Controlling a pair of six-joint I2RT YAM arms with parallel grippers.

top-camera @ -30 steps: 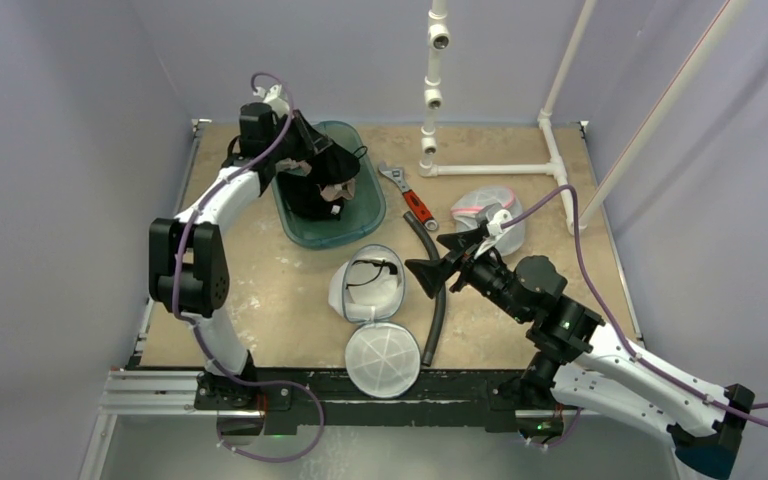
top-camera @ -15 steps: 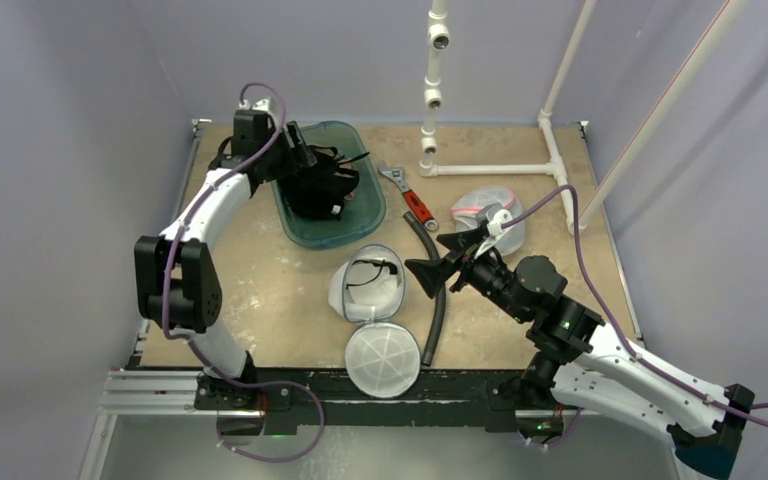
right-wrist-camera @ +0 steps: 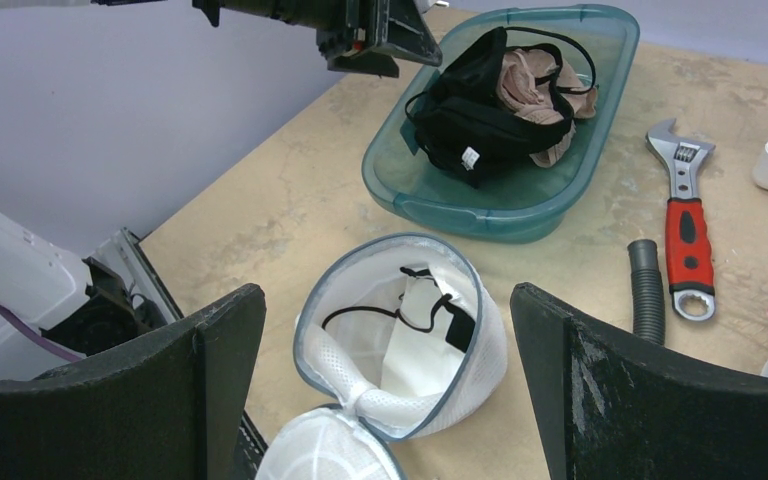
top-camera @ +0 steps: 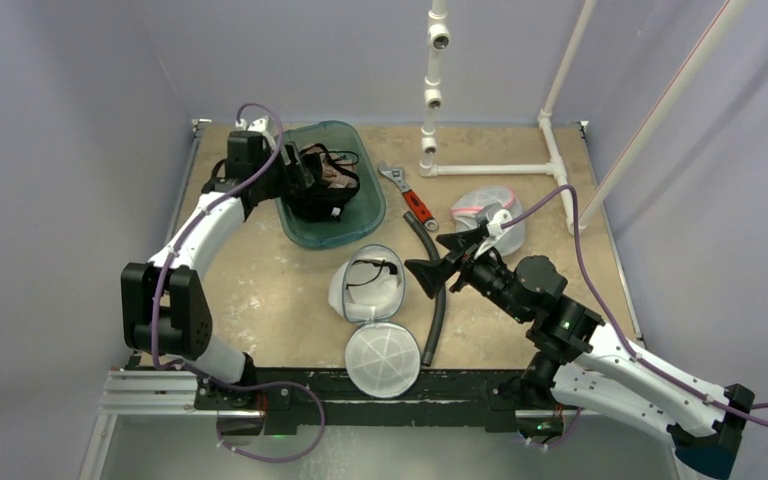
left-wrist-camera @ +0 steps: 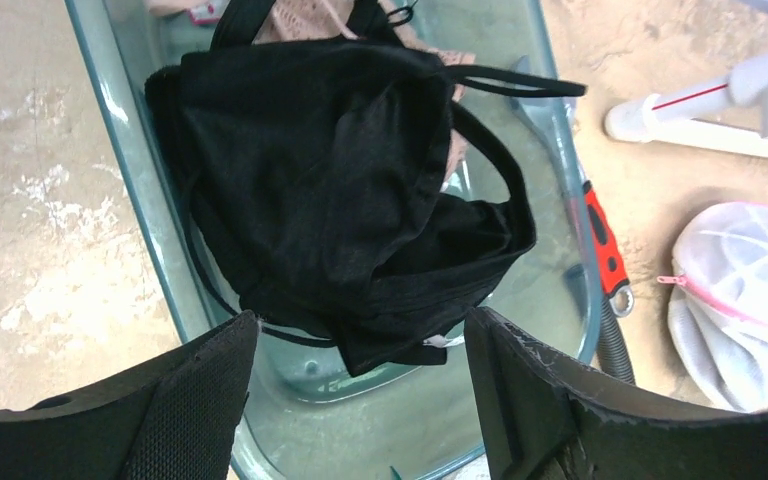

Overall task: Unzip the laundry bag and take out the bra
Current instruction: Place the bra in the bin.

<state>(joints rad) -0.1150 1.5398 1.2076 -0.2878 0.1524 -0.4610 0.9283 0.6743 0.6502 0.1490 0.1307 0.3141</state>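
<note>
The tan, scuffed surface carries a translucent teal plastic tub at the far left. In the middle sits a domed white mesh laundry bag with a grey zip rim, and its round mesh lid is flipped open toward the near edge. A second white mesh bag with a pink zip sits closed to the right.

The black fabric bra now lies loose in the tub, heaped partly over a beige garment. A second ago the left pincer was clamped on it above the tub. Since then its fingers have spread apart, and the arm has drawn back toward the tub's left rim, holding nothing.

The right pincer has not moved. It hovers just right of the open bag, fingers spread wide and empty.

So the bag is unzipped and the bra is out and released, which puts this bag's task at or near its end. A thin black strap shows inside the open bag, and I cannot tell what it belongs to.
</note>
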